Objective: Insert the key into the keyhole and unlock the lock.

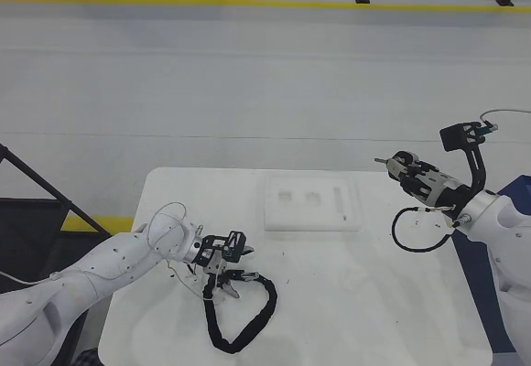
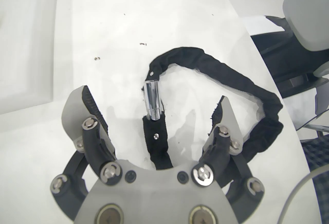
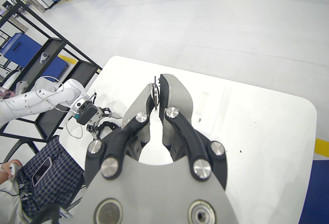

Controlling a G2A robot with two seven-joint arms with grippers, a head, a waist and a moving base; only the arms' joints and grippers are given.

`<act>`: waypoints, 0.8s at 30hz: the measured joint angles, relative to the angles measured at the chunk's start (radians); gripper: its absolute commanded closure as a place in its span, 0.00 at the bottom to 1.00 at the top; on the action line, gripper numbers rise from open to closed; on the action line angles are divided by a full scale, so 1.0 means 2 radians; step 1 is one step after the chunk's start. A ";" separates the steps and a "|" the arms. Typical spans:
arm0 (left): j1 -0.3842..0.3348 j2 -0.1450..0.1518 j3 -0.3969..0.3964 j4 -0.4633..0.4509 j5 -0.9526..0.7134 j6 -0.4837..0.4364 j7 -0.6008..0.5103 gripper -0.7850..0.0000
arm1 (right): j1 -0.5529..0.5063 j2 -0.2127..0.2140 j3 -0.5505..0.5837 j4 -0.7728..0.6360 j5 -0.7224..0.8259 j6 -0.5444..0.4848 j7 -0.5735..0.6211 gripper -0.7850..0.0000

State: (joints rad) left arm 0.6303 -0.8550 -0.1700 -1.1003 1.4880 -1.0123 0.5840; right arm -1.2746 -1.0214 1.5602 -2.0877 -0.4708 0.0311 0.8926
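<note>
Chrome lock (image 2: 151, 104) lies lengthwise between spread jaws of the left gripper (image 2: 154, 94); right gripper (image 3: 157, 83), pinching the key (image 3: 155, 93), hangs well apart across the table (image 1: 384, 306).

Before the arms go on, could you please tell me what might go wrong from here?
1. The left gripper is open and straddles the lock's cylinder without touching it; closing off-centre could roll it or push it away.
2. The right gripper pinches the key at its very tips, so the key may twist or slip on insertion.
3. I cannot tell which way the keyhole faces, so alignment may fail.
</note>
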 measured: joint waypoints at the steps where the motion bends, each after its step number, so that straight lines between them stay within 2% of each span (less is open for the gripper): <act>1: 0.002 -0.002 0.000 0.006 0.011 0.000 0.010 0.00 | 0.000 0.000 0.000 0.000 0.000 0.000 0.000 1.00; 5: 0.006 -0.009 0.000 0.016 0.040 0.000 0.031 0.00 | 0.000 0.000 0.000 0.000 0.000 0.000 0.000 1.00; 21: 0.006 -0.009 0.000 0.016 0.040 0.000 0.031 0.00 | 0.000 0.000 0.000 0.000 0.000 0.000 0.000 1.00; 24: 0.014 -0.008 -0.009 0.021 0.023 0.015 0.015 0.00 | 0.000 0.000 0.000 0.000 0.000 0.000 0.000 1.00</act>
State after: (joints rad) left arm 0.6589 -0.8707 -0.1872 -1.0593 1.5336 -0.9818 0.6141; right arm -1.2746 -1.0214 1.5602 -2.0877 -0.4708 0.0311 0.8926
